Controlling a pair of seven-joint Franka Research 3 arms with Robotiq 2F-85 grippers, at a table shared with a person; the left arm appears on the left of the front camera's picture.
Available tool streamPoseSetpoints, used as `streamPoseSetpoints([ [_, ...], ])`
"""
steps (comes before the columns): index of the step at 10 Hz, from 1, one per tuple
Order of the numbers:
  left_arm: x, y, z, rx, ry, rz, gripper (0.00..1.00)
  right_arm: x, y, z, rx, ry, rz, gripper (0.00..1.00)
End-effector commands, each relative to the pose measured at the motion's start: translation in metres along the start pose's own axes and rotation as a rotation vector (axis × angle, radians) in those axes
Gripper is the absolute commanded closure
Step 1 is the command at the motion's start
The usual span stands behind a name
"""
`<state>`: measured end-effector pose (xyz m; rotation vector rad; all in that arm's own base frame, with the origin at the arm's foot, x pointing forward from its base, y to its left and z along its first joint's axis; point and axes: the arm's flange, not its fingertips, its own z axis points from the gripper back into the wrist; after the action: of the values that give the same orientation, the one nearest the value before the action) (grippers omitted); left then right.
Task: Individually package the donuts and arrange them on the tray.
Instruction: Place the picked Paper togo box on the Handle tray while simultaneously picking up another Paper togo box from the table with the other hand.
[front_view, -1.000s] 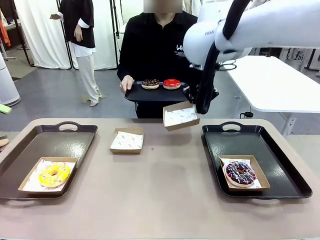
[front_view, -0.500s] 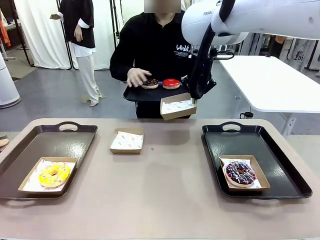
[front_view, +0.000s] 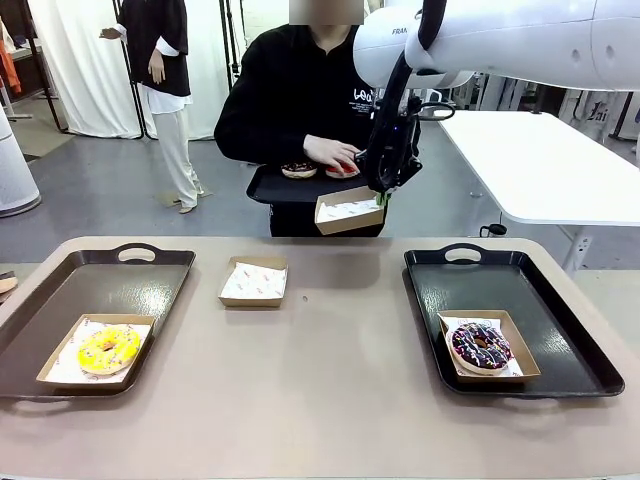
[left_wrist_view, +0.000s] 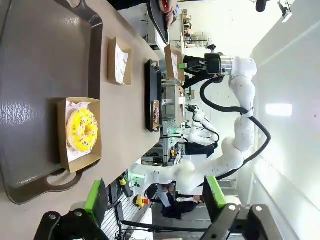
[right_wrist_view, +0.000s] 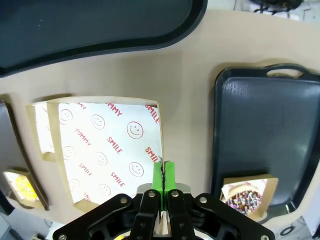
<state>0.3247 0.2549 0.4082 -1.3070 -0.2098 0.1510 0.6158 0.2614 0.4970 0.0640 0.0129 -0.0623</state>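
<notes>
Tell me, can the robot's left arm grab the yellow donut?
Probably yes. The left gripper is open and points off to the side of the yellow donut, which sits uncovered in its box, with nothing between them.

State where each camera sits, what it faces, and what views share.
Front: fixed on the robot's side, facing the person across the table; right end effector holds a paper box.
Left wrist: sideways over the left tray and yellow donut; open left end effector at bottom.
Right wrist: looks along the shut right end effector onto its paper box.
Shared: every view shows the yellow donut.
</notes>
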Motion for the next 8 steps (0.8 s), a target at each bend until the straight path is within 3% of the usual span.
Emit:
streamPoseSetpoints([
  [1,-0.0017,0.001,-0.0026,-0.012,0.005,-0.001,0.0,-0.0067,-0.0009,0.003,-0.001,-0.004,0.002,1.0],
  [8,-0.0017,0.001,-0.0026,-0.012,0.005,-0.001,0.0,-0.0067,-0.0009,0.003,-0.001,-0.004,0.002,1.0],
])
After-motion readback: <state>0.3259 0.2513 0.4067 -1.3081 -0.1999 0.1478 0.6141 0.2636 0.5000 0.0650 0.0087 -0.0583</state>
